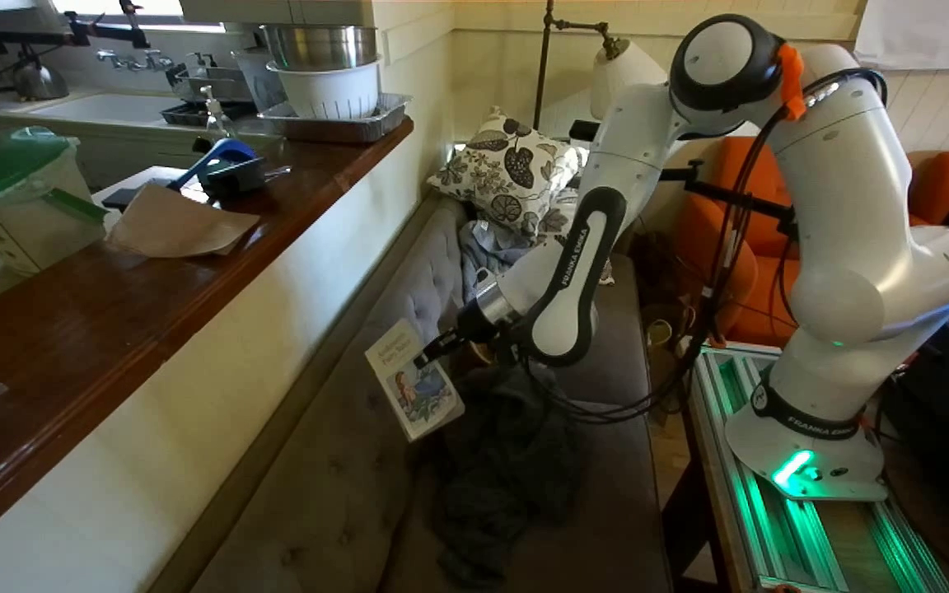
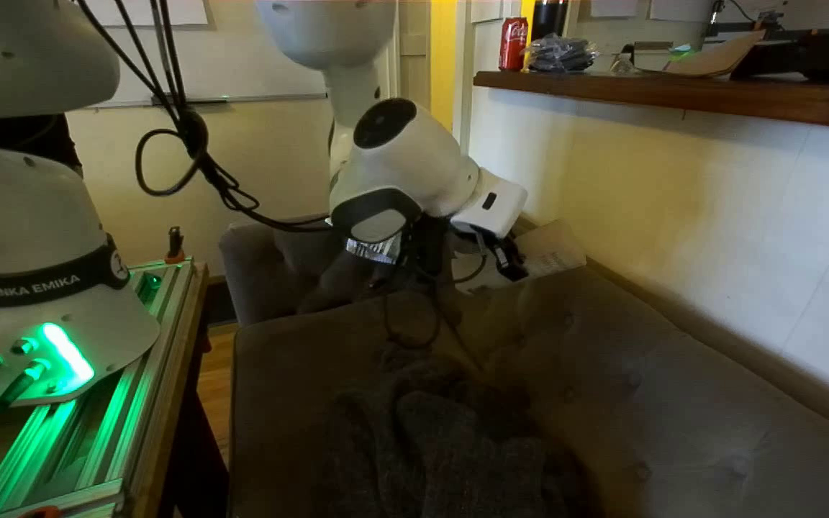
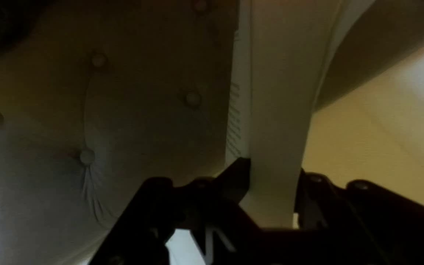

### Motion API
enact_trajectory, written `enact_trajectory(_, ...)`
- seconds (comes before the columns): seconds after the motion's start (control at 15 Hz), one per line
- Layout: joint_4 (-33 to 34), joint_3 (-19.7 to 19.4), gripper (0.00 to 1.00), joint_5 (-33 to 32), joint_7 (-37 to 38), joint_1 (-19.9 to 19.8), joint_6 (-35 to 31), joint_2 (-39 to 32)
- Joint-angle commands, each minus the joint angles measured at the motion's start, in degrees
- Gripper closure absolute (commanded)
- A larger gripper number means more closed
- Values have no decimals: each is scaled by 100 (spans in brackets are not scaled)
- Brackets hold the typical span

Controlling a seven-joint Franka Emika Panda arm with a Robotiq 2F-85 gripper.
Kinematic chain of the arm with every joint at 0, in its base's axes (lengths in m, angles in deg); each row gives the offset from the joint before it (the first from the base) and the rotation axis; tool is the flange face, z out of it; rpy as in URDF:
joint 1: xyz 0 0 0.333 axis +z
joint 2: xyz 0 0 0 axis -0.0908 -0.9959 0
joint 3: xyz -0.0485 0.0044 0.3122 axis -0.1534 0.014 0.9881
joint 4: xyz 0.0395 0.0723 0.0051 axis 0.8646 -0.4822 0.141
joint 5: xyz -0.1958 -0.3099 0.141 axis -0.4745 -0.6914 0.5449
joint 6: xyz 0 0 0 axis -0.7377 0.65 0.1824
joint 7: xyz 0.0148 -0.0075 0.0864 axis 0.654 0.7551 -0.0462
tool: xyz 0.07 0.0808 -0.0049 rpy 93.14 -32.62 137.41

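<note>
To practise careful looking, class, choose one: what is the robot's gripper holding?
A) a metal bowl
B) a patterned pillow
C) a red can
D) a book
D: in the wrist view the gripper is closed on the book, clasping it from both sides.

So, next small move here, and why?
I'd probably raise the book slightly, jaws closed. They grip it near one edge, and in an exterior view it shows tilted in front of the sofa's tufted back. I can't tell whether the two touch, so a little more clearance seems safer before any turn.
</note>
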Motion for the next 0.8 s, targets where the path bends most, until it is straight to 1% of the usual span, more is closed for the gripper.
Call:
enact_trajectory(0.0,-558,2,93,-199,1248,-143,154,1419)
enact_trajectory(0.2,-703,105,93,-374,2046,-298,670,2252)
enact_trajectory(0.27,-743,653,93,-329,1944,-810,923,2322)
enact_trajectory(0.33,-732,904,93,-544,2207,-1061,1087,2449)
enact_trajectory(0.4,-703,1311,93,-774,2377,-1454,1156,2447)
enact_trajectory(0.6,-614,2499,93,-1604,2816,-2723,1063,2101)
enact_trajectory(0.73,-602,3103,93,-1939,3109,-3465,879,1812)
